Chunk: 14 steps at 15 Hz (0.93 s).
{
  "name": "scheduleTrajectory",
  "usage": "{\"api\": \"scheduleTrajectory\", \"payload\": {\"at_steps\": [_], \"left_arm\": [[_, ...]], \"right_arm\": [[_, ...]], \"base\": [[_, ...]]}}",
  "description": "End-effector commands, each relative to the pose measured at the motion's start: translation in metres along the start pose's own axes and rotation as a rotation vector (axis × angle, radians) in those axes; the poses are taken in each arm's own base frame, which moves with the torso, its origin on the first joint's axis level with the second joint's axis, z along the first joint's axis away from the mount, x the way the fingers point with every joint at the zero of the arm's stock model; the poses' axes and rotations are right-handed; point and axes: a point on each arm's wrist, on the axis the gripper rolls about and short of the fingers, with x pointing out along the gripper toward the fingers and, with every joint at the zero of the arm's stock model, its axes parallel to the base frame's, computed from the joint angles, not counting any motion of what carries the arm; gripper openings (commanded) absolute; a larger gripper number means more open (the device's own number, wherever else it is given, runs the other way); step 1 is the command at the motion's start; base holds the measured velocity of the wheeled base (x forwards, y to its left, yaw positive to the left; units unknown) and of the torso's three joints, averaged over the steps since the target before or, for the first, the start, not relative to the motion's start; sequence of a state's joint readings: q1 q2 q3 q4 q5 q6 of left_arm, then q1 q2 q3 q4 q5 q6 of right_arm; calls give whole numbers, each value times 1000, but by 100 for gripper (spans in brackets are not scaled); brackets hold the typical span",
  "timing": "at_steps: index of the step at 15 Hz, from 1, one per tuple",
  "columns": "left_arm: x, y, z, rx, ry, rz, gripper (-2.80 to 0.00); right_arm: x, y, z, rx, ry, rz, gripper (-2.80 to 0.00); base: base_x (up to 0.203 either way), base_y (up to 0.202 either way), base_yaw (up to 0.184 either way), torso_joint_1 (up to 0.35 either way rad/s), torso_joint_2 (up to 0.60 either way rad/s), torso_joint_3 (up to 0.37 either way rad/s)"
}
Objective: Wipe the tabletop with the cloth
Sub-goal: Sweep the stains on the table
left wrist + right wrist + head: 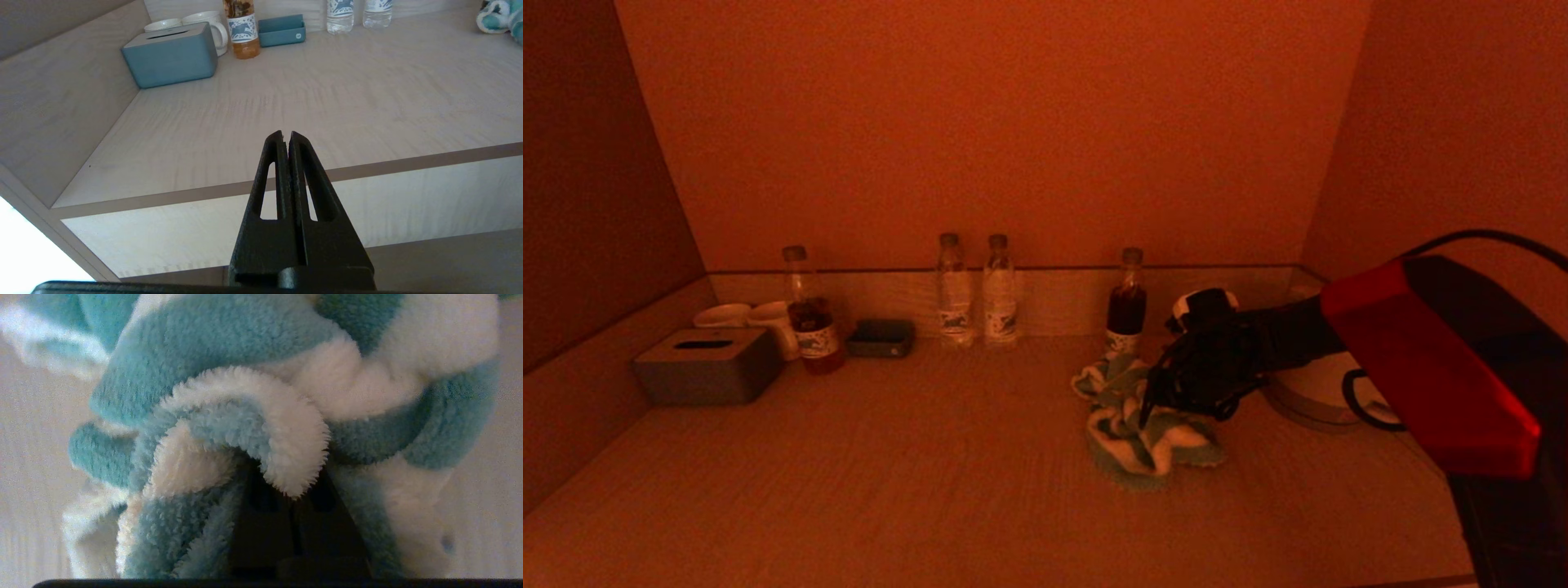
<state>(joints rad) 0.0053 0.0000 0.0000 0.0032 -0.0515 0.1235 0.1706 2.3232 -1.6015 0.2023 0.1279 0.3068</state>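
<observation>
The bottle [242,27] labels show a picture, but no words or numbers can be read.

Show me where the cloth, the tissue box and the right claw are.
cloth [1131,445]: head view, on its striped folds.
tissue box [171,59]: left wrist view, on its front wall.
right claw [1147,412]: head view, at the fingertips, on the cloth.

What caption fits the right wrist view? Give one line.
Right tool buried in the fluffy turquoise-and-white striped cloth, bunched on the pale wood-grain tabletop.
</observation>
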Motion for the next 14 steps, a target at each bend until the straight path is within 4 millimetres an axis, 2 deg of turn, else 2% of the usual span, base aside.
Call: {"api": "scheduleTrajectory", "payload": {"at_steps": [1,4,8,10,11,14], "left_arm": [[0,0,0,1,0,0,-280],[0,0,0,1,0,-1,-280],[0,0,0,1,0,0,-280],[0,0,0,1,0,0,-280],[0,0,0,1,0,0,-280],[0,0,0,1,0,0,-280]], "right_arm": [[7,-3,2,8,-3,1,-280],[12,8,16,-9,-46,49,-280],[9,31,12,-47,-30,139,-280],[6,49,11,-77,-39,166,-280],[6,51,11,-78,-41,168,-280],[4,78,5,-125,-44,210,-280]], "base": [[0,0,0,0,0,0],[0,0,0,0,0,0],[0,0,0,0,0,0],[0,0,0,0,0,0],[0,0,0,0,0,0],[0,0,0,0,0,0]]}}
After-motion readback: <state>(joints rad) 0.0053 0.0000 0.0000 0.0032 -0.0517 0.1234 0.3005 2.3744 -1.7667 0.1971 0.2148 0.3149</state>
